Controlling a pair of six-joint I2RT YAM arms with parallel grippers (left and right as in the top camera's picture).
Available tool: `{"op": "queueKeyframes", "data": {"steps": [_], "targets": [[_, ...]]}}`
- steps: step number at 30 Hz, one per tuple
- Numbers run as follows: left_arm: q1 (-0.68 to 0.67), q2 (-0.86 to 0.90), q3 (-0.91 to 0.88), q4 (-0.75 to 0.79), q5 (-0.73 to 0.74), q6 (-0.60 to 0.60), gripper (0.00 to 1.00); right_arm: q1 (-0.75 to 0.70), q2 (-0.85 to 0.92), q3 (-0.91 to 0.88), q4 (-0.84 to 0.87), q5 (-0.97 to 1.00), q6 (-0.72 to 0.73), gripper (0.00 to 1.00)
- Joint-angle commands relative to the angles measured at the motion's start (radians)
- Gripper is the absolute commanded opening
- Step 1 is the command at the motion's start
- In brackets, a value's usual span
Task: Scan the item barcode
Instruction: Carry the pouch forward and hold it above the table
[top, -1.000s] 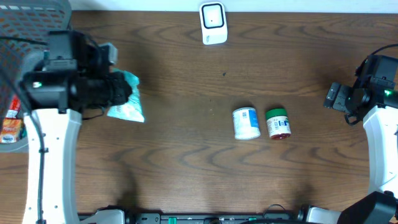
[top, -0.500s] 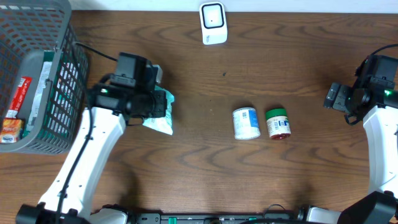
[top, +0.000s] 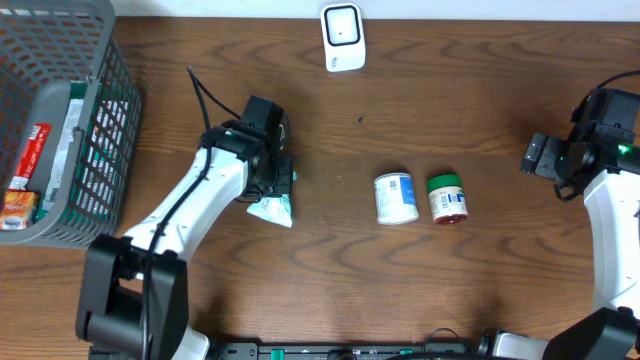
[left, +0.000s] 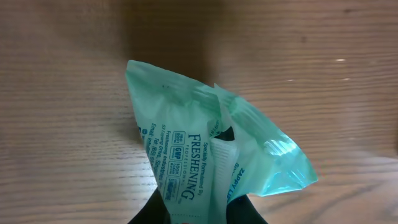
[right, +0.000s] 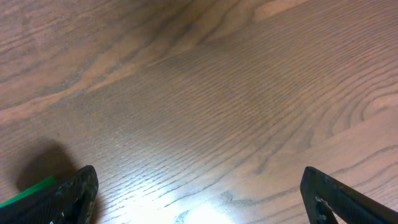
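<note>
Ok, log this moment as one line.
left tool: shut on teal packet | right tool: open, empty | white scanner: apart from packet

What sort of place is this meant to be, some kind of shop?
Probably a mock shop checkout on a test bench: a small white scanner-like device, a grey basket of packaged goods, and a tin and green-lidded jar on the wooden table. The left gripper holds a teal packet.

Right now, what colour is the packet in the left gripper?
Mint green packet with dark blue print; left wrist view.
</note>
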Motion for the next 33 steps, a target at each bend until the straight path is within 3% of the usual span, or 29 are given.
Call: {"op": "queueKeyframes", "data": {"steps": [1,7,33], "targets": [[-0.001,0.029,-0.001,0.01,-0.029,-0.011,0.09,-0.006,-0.005,0.011,-0.002,0.009,-0.006,0.99],[-0.001,0.039,-0.001,0.013,-0.126,-0.038,0.1,-0.006,-0.005,0.011,-0.002,0.009,-0.006,0.99],[0.0,0.041,-0.099,0.163,-0.137,-0.041,0.13,-0.006,-0.005,0.011,-0.002,0.009,-0.006,0.99]]}}
